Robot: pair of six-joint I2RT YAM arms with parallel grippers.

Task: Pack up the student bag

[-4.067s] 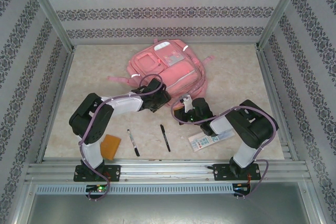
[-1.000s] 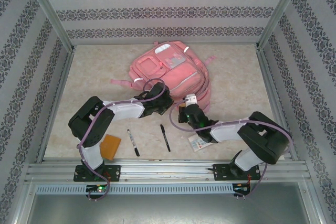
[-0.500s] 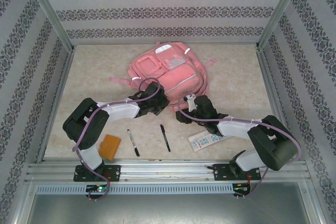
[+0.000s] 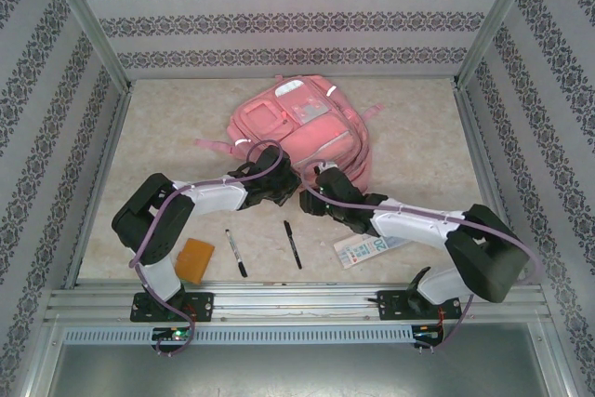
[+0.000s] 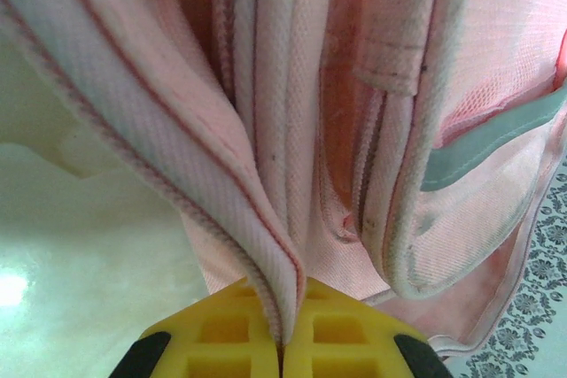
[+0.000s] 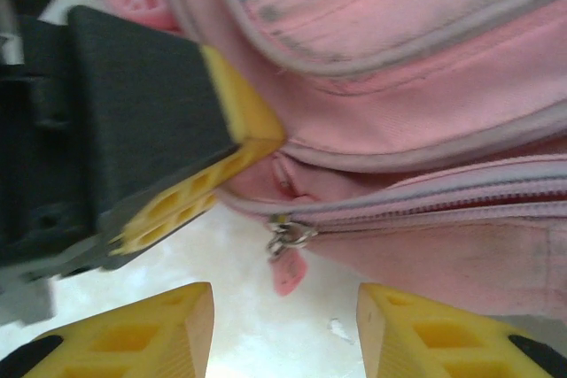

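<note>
Though partly behind L end effector [image 6: 254, 141], student bag [image 6: 425, 59] zip [image 6: 416, 219].

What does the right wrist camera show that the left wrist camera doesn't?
Right wrist view's own: the open right end effector facing the metal zipper pull of a closed zipper, and the black outer body of the left end effector. Left wrist view's own: a close look at the piped seam running down between that end effector's shut yellow fingers. Shared: the pink student bag, the left end effector clamped on its fabric, and the pale table.
</note>
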